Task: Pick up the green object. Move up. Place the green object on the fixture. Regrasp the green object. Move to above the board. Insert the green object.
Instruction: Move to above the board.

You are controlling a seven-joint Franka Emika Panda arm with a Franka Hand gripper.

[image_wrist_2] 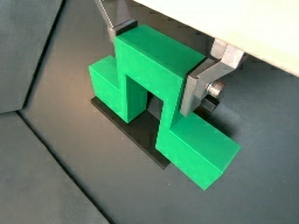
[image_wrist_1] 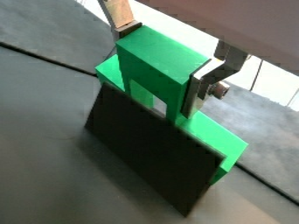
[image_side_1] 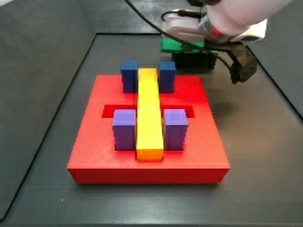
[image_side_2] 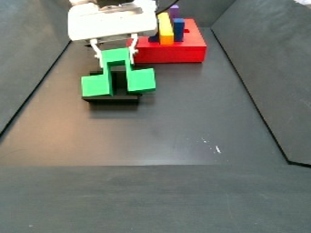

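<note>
The green object (image_side_2: 116, 80) is held just off the fixture (image_side_2: 115, 99), directly below the gripper (image_side_2: 115, 50), with its raised centre block reaching up between the two fingers. In both wrist views the wide bar of the green object (image_wrist_2: 158, 109) straddles the dark fixture (image_wrist_2: 142, 133), one end jutting toward 5 o'clock and the other toward 9 o'clock. In a wrist view the fixture (image_wrist_1: 146, 156) shows as a dark wall covering the lower part of the green object (image_wrist_1: 170, 87).

In a side view the green object (image_side_1: 180, 45) and the fixture (image_side_1: 196, 62) lie at 12 o'clock from the red board (image_side_1: 149, 133), just beyond its far edge, and the white gripper (image_side_1: 204, 35) and arm hide the upper part of the green object. The near finger (image_wrist_2: 208, 77) is plain in both wrist views, while the far one is cut off by the frame edge. In the side view from the front the board (image_side_2: 173, 44) is partly hidden behind the gripper, at 1 o'clock from the green object.

The gripper (image_wrist_2: 162, 51) is closed on the centre block of the green object, the silver plates pressed against its two opposite faces. The board carries a long yellow bar (image_side_1: 147, 113), blue blocks (image_side_1: 130, 75) and purple blocks (image_side_1: 124, 130)
</note>
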